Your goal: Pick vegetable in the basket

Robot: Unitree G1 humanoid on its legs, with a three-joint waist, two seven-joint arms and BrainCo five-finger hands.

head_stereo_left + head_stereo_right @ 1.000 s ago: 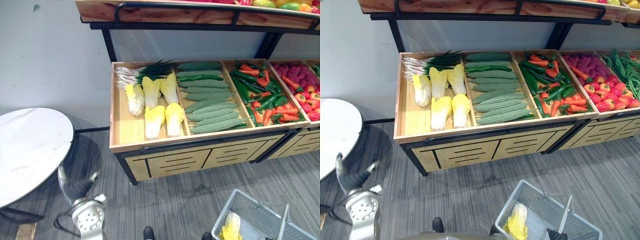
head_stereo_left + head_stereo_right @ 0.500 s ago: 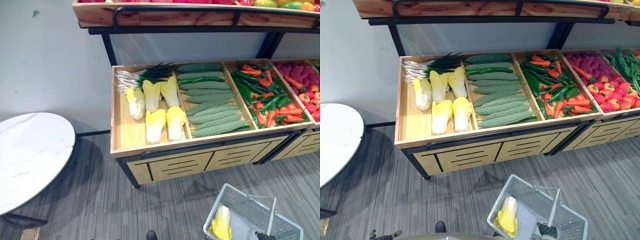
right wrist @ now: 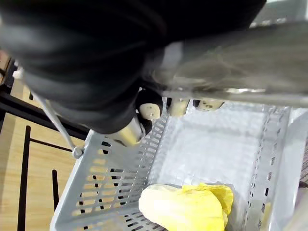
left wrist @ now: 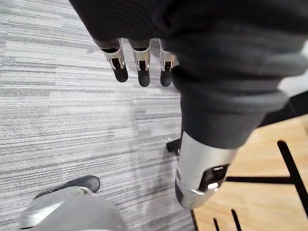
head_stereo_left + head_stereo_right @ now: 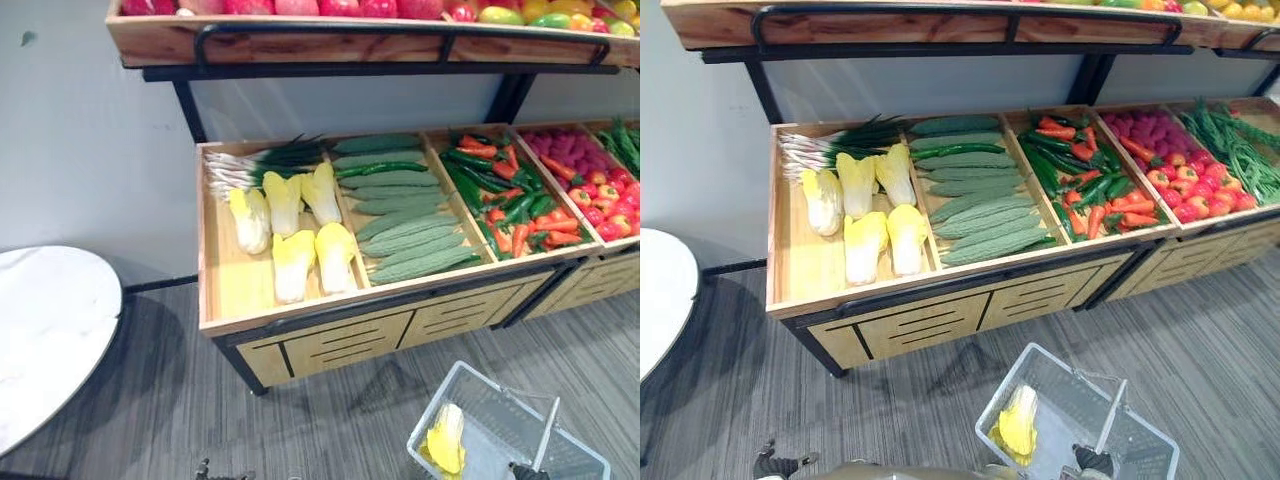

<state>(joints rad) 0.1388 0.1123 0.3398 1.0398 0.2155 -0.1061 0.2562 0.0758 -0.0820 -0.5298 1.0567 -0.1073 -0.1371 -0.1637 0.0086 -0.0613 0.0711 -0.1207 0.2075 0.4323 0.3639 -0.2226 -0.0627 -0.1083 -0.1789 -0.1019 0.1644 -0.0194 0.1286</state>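
Lowered since a second ago, left hand (image 4: 140, 58) hangs over ribbed grey carpet (image 4: 57, 120), fingers straight, apart, empty. Right hand (image 3: 149, 109): fingers curled round handle (image 3: 250, 72) of grey plastic lattice basket (image 3: 110, 192). Contents: one yellow leafy cabbage (image 3: 185, 207). Wooden stall (image 5: 206, 250), bins: cabbages (image 5: 293, 262), ridged green gourds (image 5: 420, 245), peppers (image 5: 505, 200).

Grocery shop: wooden produce stand (image 5: 300, 311), sorted vegetables (image 5: 410, 236), grey shopping basket (image 5: 1064, 426).
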